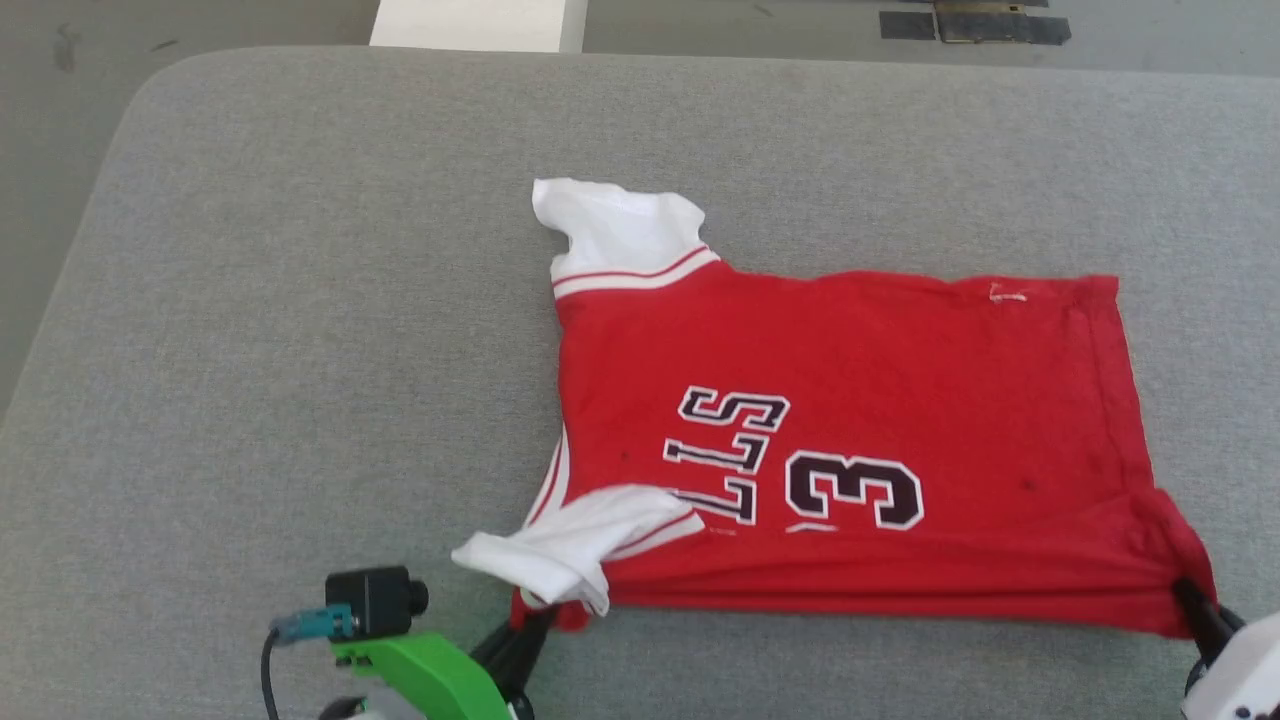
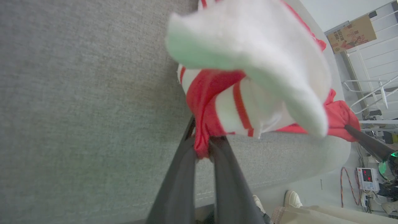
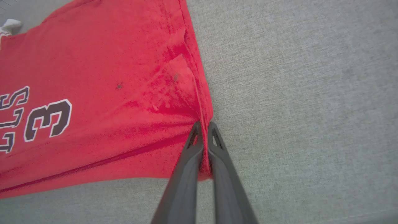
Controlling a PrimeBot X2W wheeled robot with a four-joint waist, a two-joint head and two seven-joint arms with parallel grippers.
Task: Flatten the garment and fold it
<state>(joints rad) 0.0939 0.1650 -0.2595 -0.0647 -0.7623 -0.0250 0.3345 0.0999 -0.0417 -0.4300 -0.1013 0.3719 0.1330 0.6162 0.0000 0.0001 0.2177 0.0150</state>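
Observation:
The garment [image 1: 850,400], a red jersey with white sleeves, black lettering and a 3, lies sideways on the grey surface [image 1: 300,300], collar end to the left and hem to the right. Its near edge is pulled taut between both grippers. My left gripper [image 1: 535,620] is shut on the near shoulder corner, under a drooping white sleeve [image 1: 560,545]; the left wrist view shows red cloth [image 2: 202,137] pinched between the fingers. My right gripper [image 1: 1190,598] is shut on the near hem corner, where the fingers [image 3: 192,146] clamp the red hem [image 3: 203,118]. The far sleeve [image 1: 620,225] lies fairly flat.
The grey cushioned surface stretches wide on all sides of the jersey, its rounded far-left corner [image 1: 150,90] meeting the floor. A white box [image 1: 475,22] stands beyond the far edge. In the left wrist view a person's shoe [image 2: 292,199] shows past the near edge.

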